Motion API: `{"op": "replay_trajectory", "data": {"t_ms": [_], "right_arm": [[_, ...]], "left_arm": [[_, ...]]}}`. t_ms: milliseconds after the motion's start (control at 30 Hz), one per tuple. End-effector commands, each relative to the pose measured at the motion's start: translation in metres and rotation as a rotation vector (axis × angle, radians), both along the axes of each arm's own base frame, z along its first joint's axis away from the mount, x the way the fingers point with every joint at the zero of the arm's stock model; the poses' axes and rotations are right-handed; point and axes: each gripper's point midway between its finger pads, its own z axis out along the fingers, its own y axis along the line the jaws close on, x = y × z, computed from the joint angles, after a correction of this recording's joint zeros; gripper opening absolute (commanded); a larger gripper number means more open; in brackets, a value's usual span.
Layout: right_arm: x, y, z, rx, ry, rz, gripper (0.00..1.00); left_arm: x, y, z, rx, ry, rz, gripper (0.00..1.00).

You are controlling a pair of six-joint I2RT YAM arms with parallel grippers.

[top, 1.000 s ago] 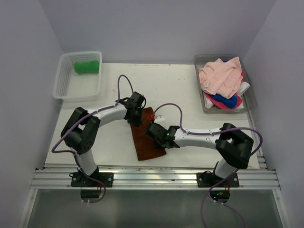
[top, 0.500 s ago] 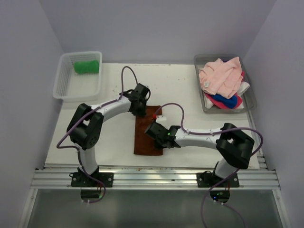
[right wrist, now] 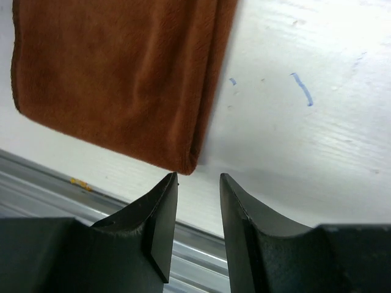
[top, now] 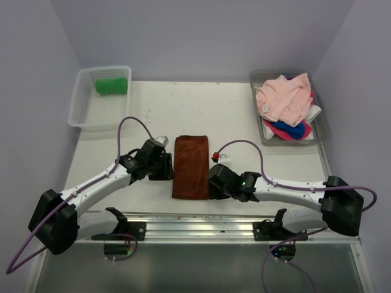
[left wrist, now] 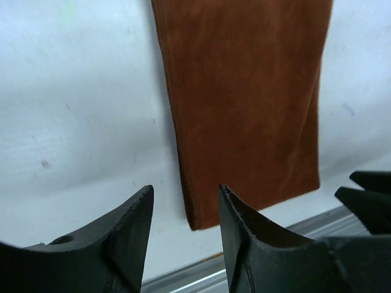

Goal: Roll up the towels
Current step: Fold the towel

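A rust brown towel (top: 190,166) lies flat on the white table, folded into a long narrow strip running front to back. My left gripper (top: 166,166) sits low beside its left edge, open and empty; in the left wrist view (left wrist: 186,190) the towel's (left wrist: 244,91) near left corner lies just ahead of the jaws. My right gripper (top: 213,184) is open and empty by the towel's near right corner, which shows in the right wrist view (right wrist: 116,73) just ahead of the jaws (right wrist: 198,178). Neither gripper touches the cloth.
A white mesh basket (top: 80,113) at the back left holds a rolled green towel (top: 111,85). A grey tray (top: 322,130) at the back right holds pink (top: 283,97), blue (top: 288,129) and white towels. The metal rail (top: 201,227) runs along the table's front edge.
The brown towel went from skewed to straight. My left gripper left its far end and drew back beside its left edge. My right gripper moved off the towel to its near right corner.
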Motion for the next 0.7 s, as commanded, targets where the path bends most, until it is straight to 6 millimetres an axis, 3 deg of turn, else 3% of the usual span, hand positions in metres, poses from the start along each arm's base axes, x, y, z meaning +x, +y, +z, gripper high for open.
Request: {"op": "replay_trajectory", "data": {"t_ms": [0,133,267,467,600,667], "right_arm": [[-0.008,0.026,0.002,0.103,0.030,0.014,0.38],[-0.006,0.033,0.002,0.109,0.034,0.003,0.38],[-0.001,0.036,0.005,0.086,0.015,0.010,0.38],[-0.004,0.031,-0.016,-0.002,0.052,-0.006,0.38],[-0.005,0.025,-0.022,-0.002,0.055,-0.037,0.39],[-0.006,0.020,-0.029,-0.013,0.058,-0.050,0.34]], "left_arm": [[-0.030,-0.011,-0.017,-0.086,0.077,-0.013,0.51],[-0.048,-0.018,-0.033,-0.152,0.129,-0.035,0.52],[-0.054,-0.017,-0.041,-0.157,0.135,-0.039,0.52],[-0.069,-0.006,-0.066,-0.104,0.195,-0.037,0.47],[-0.067,0.000,-0.069,-0.080,0.184,-0.016,0.41],[-0.067,0.000,-0.072,-0.084,0.186,-0.012,0.38]]}}
